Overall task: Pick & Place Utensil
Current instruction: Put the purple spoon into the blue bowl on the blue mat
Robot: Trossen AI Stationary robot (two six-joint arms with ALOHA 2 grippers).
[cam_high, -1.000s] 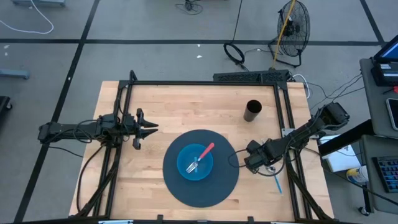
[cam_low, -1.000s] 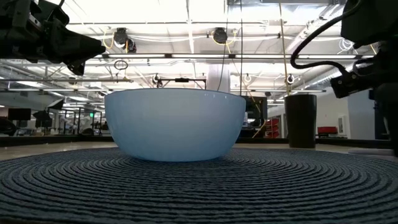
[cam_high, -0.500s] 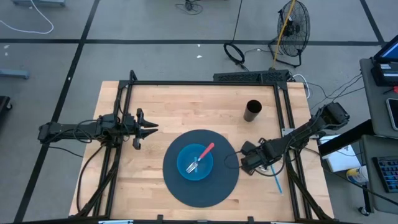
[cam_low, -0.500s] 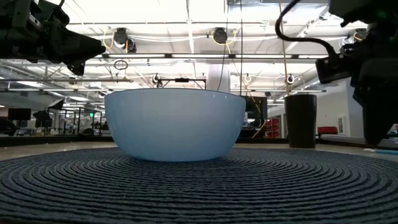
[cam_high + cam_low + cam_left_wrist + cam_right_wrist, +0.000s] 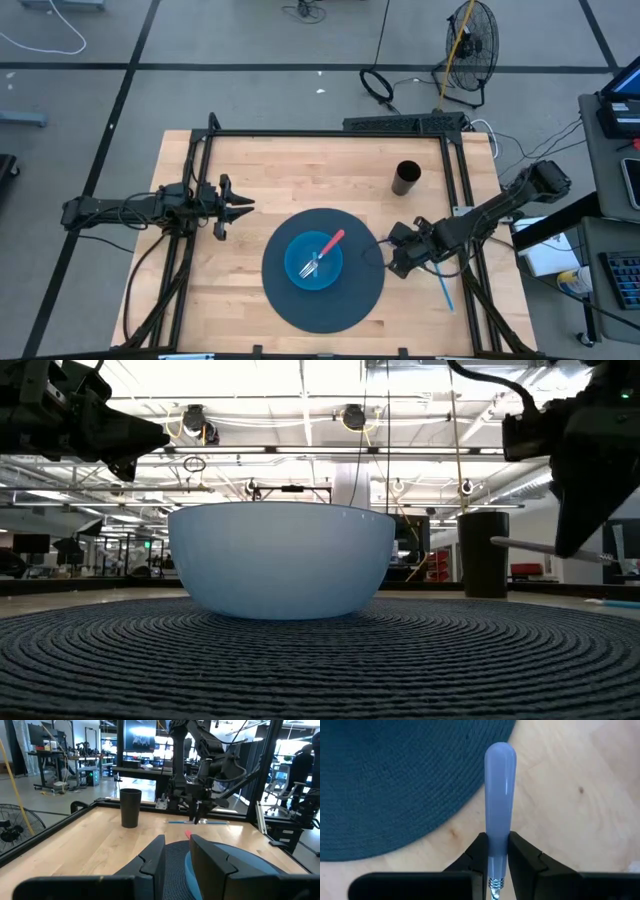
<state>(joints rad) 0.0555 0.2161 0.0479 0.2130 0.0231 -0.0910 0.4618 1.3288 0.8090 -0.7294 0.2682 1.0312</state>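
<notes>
the table (image 5: 300, 170) is pale blond wood with a faint plank grain, framed by black rails (image 5: 325, 133). at its middle lies a round mat (image 5: 350, 300), dark blue-grey, woven in concentric ridged rings. the bowl (image 5: 313, 262) on it is light blue. inside, a fork (image 5: 322, 255) has a red-pink handle pointing to 1 o'clock and silver tines. at 1 o'clock from the mat stands a black cup (image 5: 406, 178). both arms are black. the right gripper (image 5: 495, 851) pinches a utensil (image 5: 499, 795) with a glossy pale lavender-blue handle and a silver collar. a bright blue stick (image 5: 445, 291) lies at the table's 4 o'clock edge.
</notes>
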